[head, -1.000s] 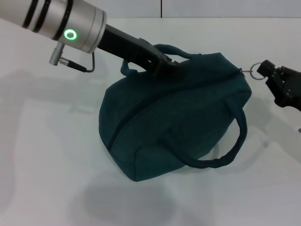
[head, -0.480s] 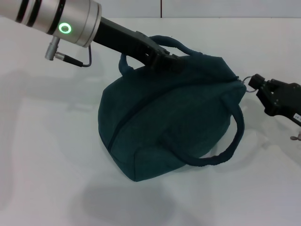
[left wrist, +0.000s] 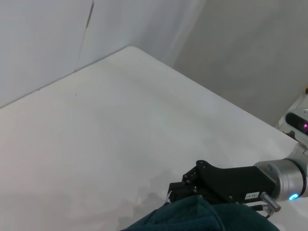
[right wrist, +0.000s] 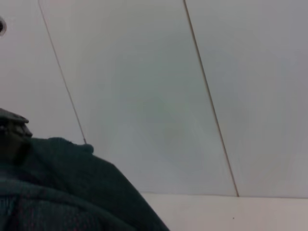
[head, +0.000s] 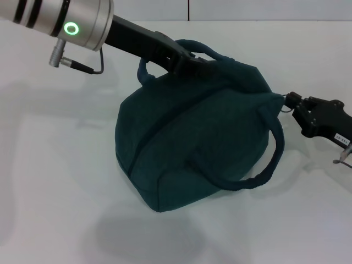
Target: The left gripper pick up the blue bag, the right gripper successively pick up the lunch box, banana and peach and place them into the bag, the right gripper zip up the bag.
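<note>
The left gripper (head: 193, 67) reaches in from the table's far left corner and is clamped on the upper side of the blue bag (head: 192, 143), its fingers pressed together on the fabric beside the handle. The bag sits near the middle of the white table (head: 55, 181), closer to the far edge than the near one, its body bulging and its top seam closed along the length that shows. A second handle (head: 264, 165) loops loose down the bag's side toward the near right. At the bag's right end, the right gripper (head: 294, 104) comes in from the table's right edge, its fingers pinching the small metal zip ring (head: 286, 104) at the end of the seam. In the left wrist view, the right gripper (left wrist: 185, 187) appears just past a fold of the bag (left wrist: 187, 216). The right wrist view shows bag fabric (right wrist: 67, 192) against the wall.
</note>
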### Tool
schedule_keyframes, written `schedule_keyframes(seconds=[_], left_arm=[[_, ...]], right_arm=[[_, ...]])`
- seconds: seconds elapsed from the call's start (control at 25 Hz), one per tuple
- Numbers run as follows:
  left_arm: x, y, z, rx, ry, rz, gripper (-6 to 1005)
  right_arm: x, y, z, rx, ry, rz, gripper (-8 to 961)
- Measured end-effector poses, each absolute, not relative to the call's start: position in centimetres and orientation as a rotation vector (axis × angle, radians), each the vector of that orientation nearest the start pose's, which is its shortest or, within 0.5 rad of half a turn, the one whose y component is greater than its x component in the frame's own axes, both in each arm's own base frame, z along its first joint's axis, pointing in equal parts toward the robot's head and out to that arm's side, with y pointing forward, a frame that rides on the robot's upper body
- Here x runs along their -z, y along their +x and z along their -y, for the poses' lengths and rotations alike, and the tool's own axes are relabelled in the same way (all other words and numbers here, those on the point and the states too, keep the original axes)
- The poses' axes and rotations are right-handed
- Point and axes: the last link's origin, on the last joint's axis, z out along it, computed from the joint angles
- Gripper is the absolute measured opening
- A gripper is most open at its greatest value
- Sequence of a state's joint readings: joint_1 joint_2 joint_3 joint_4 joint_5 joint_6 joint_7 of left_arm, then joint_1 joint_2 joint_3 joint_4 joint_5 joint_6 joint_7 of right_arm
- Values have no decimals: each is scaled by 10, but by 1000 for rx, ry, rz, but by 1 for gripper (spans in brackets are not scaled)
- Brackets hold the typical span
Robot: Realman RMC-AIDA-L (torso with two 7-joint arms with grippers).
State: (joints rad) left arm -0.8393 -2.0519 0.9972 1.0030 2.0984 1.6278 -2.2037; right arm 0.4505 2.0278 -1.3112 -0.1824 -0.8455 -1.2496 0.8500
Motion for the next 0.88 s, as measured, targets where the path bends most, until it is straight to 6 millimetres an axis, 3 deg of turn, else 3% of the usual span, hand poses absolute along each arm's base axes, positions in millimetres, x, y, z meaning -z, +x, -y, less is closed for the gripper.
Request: schedule_keyframes(seconds=[0.2,0.6,0.8,0.88], left_arm=[[-13,-113,-387,326,-2981,845,59],[-8,-118,-381,376,-3006,783,66],[-8,-116,-377,489,-3018,708,69],[-8,-116,-377,489,-3018,708,139]], right_arm=[[36,301,-315,-931,-2224,-695,15],[26,327,-267,-991,-2145,-719,17],[24,337,-256,-981,-2101,-763,29],[24,342,-252,-972,-2089,-784,33]])
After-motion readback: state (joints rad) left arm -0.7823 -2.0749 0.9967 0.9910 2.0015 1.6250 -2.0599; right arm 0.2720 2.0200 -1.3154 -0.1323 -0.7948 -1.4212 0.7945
